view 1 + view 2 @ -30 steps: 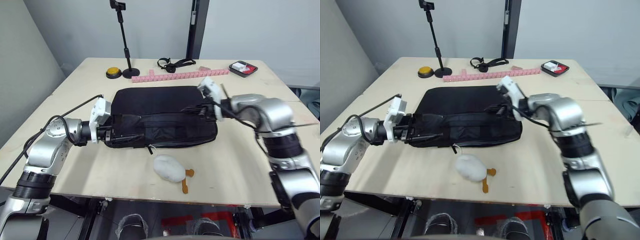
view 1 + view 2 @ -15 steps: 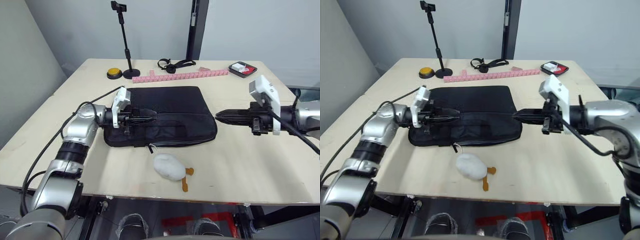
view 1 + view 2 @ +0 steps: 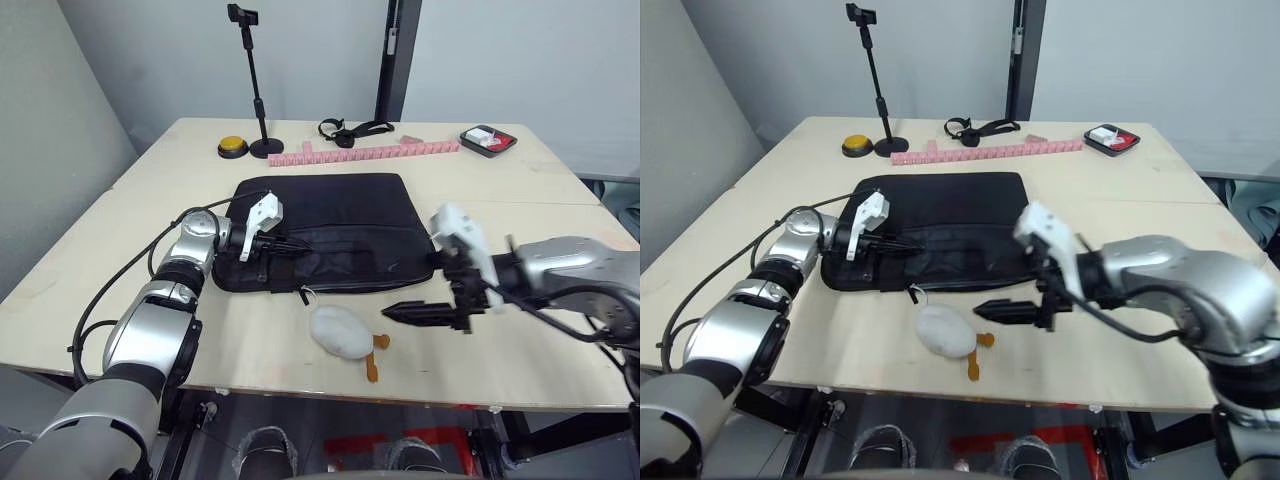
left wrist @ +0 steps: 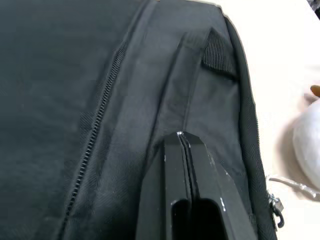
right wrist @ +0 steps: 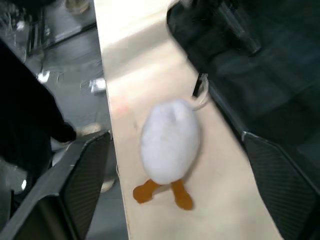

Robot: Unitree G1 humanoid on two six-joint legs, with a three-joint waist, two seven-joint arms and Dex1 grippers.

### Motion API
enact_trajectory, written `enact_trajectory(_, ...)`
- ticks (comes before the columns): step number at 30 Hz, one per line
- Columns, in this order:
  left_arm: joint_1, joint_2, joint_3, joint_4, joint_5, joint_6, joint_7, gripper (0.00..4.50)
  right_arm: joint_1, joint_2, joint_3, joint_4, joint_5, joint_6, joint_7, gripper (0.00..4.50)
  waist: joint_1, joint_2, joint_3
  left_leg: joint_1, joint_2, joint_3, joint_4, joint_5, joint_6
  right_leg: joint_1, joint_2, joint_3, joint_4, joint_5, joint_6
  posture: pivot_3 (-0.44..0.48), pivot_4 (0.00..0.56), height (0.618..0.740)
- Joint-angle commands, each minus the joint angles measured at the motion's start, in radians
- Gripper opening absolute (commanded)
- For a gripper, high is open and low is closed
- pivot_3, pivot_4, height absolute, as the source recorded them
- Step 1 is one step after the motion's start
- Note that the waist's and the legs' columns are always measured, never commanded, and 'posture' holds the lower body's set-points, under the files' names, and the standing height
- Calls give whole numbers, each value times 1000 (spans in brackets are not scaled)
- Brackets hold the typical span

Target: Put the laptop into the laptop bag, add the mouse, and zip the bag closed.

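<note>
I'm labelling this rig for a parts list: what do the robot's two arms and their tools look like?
Both arms are glossy silver-grey shells with black joint rings. A white block sits at each wrist. The left tool and right tool each have two slim black fingers. A black cable loops along the left arm.

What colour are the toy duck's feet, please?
Orange; the toy duck has feet that show best in the right wrist view.

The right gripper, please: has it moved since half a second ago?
Yes. The right gripper has swung from the laptop bag's right end toward the toy duck.
</note>
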Motion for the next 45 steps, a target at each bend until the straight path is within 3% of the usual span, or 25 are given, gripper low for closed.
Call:
enact_trajectory(1,-16,4,20,5,18,-16,-14,0,-29,44,121,94,-109,-45,-52,4466,1,0,0,0,0,0,0,0,0,0,0,0,0,0,0,0,150,739)
enact_trajectory(9,-4,28,29,8,38,-34,-11,0,-62,153,283,221,-203,-87,-33,4466,2,0,0,-1,-1,-1,-1,1,-1,1,-1,-1,-1,0,0,0,150,739)
enact_trajectory(14,6,33,26,5,60,-55,2,0,-46,205,317,271,-199,-96,16,4466,0,0,0,0,-1,-2,0,0,-1,2,-2,-1,0,0,0,0,150,739)
enact_trajectory(21,20,37,14,10,91,-84,22,0,-37,194,344,292,-248,-132,49,2238,-2,0,0,0,-1,-2,0,0,-1,3,-2,-1,0,0,0,0,150,739)
enact_trajectory(27,22,36,-7,37,136,-116,46,0,-9,159,296,250,-228,-138,86,198,-3,0,0,3,-1,-2,0,0,-1,5,-2,-1,0,0,0,0,150,739)
enact_trajectory(28,21,35,-7,40,138,-119,47,0,-6,156,289,243,-224,-130,86,20,-3,0,0,5,-1,-2,0,0,-1,6,-2,-1,0,0,0,0,150,739)
enact_trajectory(35,18,26,-5,67,153,-109,60,0,74,102,151,152,-119,-96,120,20,-4,0,0,12,-1,0,-1,0,0,10,-5,1,0,0,1,0,150,739)
enact_trajectory(41,23,27,-7,74,159,-115,57,0,162,-59,16,118,-107,-132,163,20,-1,0,0,13,-1,2,-2,0,0,11,-5,2,-1,0,1,0,150,739)
enact_trajectory(45,23,25,-9,78,164,-121,55,0,260,-227,-54,157,-168,-211,220,20,6,0,0,13,-1,2,-3,0,0,11,-5,1,-2,-1,1,0,150,739)
